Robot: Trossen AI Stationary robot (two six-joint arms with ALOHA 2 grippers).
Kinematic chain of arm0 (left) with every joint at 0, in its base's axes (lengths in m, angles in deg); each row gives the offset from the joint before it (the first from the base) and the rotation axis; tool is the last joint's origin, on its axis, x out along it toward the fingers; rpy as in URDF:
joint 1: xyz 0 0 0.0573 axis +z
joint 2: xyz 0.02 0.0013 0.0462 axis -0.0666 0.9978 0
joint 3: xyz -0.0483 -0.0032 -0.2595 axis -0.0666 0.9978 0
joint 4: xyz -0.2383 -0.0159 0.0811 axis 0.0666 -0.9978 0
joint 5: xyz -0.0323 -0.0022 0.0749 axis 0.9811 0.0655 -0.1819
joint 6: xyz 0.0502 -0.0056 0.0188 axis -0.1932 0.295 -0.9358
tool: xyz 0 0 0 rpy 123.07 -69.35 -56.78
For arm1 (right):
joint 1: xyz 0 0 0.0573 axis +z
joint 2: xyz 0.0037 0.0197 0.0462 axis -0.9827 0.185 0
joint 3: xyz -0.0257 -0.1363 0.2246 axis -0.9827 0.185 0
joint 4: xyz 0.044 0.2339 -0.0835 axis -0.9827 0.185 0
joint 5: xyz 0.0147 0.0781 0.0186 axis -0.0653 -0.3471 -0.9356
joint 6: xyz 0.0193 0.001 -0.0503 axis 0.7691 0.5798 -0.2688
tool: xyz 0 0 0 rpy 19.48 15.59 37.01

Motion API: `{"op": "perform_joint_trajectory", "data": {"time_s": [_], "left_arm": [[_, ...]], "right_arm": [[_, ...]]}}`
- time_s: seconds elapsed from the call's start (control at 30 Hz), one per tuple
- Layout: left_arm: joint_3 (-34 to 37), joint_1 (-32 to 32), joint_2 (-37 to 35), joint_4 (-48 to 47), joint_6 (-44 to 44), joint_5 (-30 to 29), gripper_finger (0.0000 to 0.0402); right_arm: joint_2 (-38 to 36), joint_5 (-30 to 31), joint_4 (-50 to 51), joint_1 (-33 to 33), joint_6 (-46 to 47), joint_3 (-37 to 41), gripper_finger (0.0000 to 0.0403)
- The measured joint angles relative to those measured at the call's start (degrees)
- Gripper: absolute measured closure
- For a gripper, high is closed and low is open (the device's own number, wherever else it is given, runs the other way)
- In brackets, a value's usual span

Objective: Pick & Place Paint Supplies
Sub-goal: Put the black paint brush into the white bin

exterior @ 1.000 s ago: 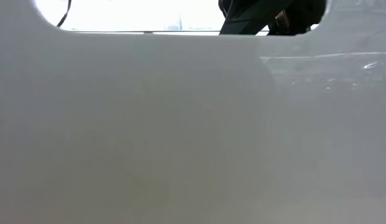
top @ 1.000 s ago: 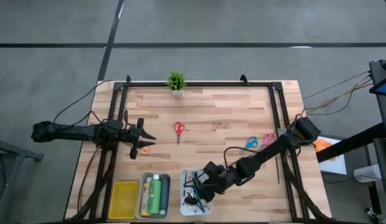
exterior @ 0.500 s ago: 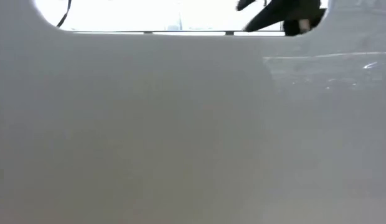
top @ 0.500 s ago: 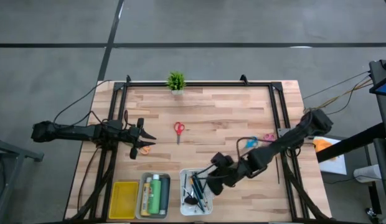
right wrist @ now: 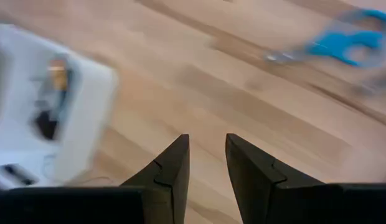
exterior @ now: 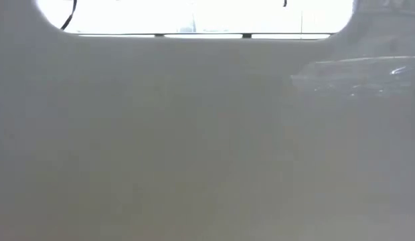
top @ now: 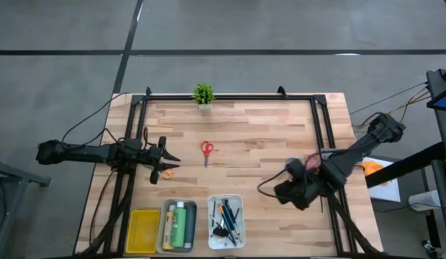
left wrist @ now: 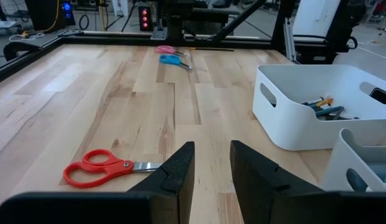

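Red scissors (top: 206, 151) lie flat mid-table, straight ahead of my left gripper (left wrist: 211, 155), which waits open at the left edge (top: 167, 160). Orange scissors (top: 166, 172) lie just beside it. Blue scissors (right wrist: 348, 43) and pink scissors (top: 311, 161) lie flat near the right edge. My right gripper (right wrist: 205, 149) hovers open, with nothing between its fingers, above bare wood between the white tray (top: 226, 203) and the blue scissors. It points steeply down (top: 283, 193). Brushes and pencils (top: 226, 216) lie in the white tray.
Paint bottles (top: 180, 224) stand in the grey tray (top: 165, 229), beside a yellow tray (top: 143, 230) at the near edge. A small potted plant (top: 203, 93) stands at the far edge. In the low view the white tray's wall (exterior: 194, 134) blocks almost everything.
My right gripper has risen from over the white tray and swung toward the table's right edge, tipping to point more steeply down and rolling at the wrist. It carries nothing. The brushes stay in the tray.
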Motion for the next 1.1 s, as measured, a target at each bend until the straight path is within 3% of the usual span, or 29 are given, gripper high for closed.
{"op": "perform_joint_trajectory", "data": {"time_s": [0.17, 0.3, 0.6, 1.1], "left_arm": [[0.0, 0.0, 0.0, 0.02, 0.02, 0.0, 0.0297], [0.0, 0.0, -0.01, 0.02, 0.0, 0.0, 0.0297], [0.0, 0.0, -0.01, 0.01, 0.0, 0.0, 0.0297], [0.0, 0.0, -0.01, 0.01, 0.01, -0.01, 0.0297]], "right_arm": [[-3.08, -4.53, 7.93, 4.14, 12.33, 3.05, 0.0301], [-4.92, -9.57, 8.56, 7.28, 19.69, 7.59, 0.0301], [-5.37, -22.08, 7.52, 11.41, 26.09, 17.89, 0.0301], [-5.48, -24.13, 3.59, 11.53, 26.07, 27.19, 0.0301]]}}
